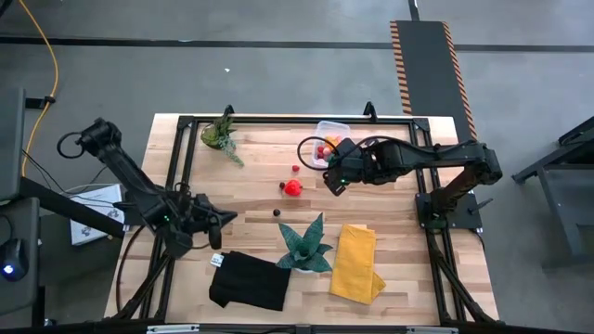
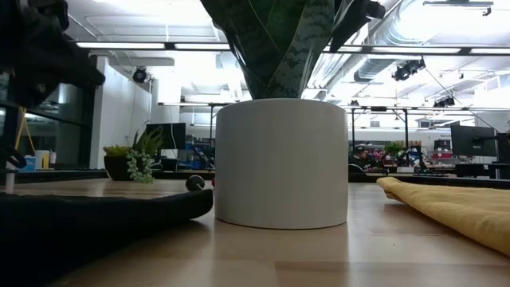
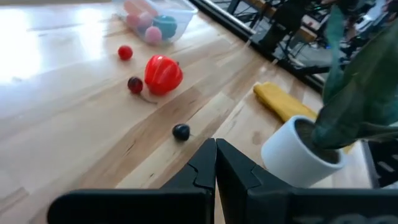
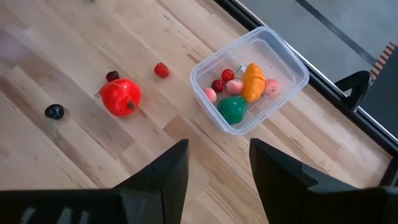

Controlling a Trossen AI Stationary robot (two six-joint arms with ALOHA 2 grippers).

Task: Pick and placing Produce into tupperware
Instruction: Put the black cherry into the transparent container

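Note:
The clear tupperware (image 4: 297,70) stands at the table's far side and holds several small produce pieces, among them an orange one (image 4: 254,81) and a green one (image 4: 232,109). On the bare wood near it lie a big red piece (image 4: 120,98), a small red berry (image 4: 161,70), a dark red cherry (image 4: 112,76) and a dark blue berry (image 4: 55,111). My right gripper (image 4: 219,149) hangs open above the table beside the tub, with nothing between its fingers. My left gripper (image 3: 216,155) is shut and empty, low at the table's left, pointing toward the dark berry (image 3: 181,132).
A teal spiky plant in a white pot (image 1: 306,246) stands near the front middle. A folded yellow cloth (image 1: 355,263) lies to its right and a black cloth (image 1: 249,280) to its left. A small leafy plant (image 1: 221,134) sits at the far left.

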